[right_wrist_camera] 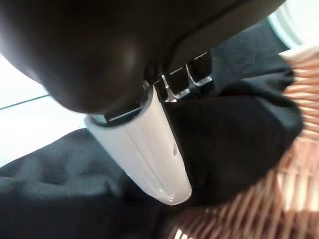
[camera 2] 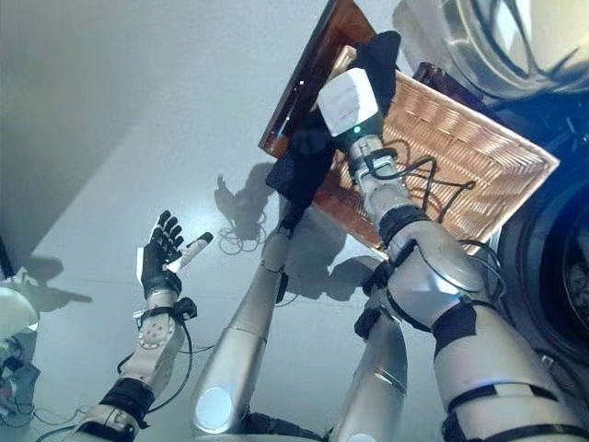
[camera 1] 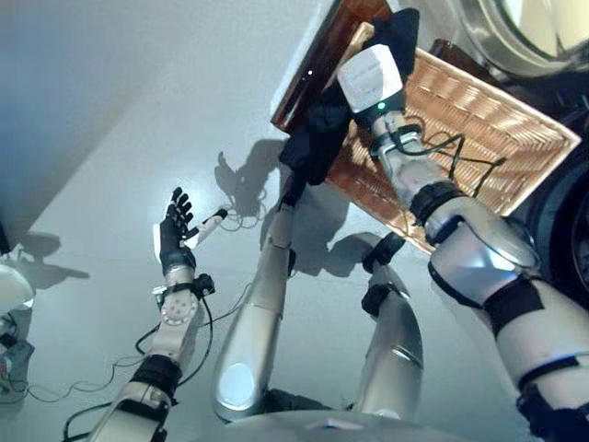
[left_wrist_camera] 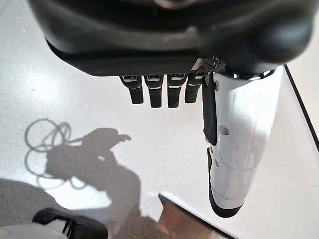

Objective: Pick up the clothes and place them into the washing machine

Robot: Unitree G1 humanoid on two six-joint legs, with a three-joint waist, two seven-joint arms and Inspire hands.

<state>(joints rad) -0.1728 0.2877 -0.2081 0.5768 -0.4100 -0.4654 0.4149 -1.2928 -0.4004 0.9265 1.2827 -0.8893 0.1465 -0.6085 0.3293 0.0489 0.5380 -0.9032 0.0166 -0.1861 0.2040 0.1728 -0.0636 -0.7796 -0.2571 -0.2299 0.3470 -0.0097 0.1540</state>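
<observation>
A black garment (camera 1: 317, 143) lies over the left end of the shallow wicker basket (camera 1: 488, 129) and hangs down past its rim. The basket rests on a low dark brown box (camera 1: 308, 74) beside the washing machine (camera 1: 520, 32) at the top right. My right hand (camera 1: 352, 86) is over that end of the basket. In the right wrist view its fingers are curled into the black garment (right_wrist_camera: 239, 124) and its white-covered thumb (right_wrist_camera: 149, 144) lies against the cloth. My left hand (camera 1: 172, 235) is open and empty, held over the pale floor away from the basket.
The pale floor (camera 1: 138, 110) stretches left of the box. A white object (camera 1: 11, 287) with thin cables sits at the left edge. The washing machine's dark front (camera 2: 557, 267) fills the right side, close behind my right arm.
</observation>
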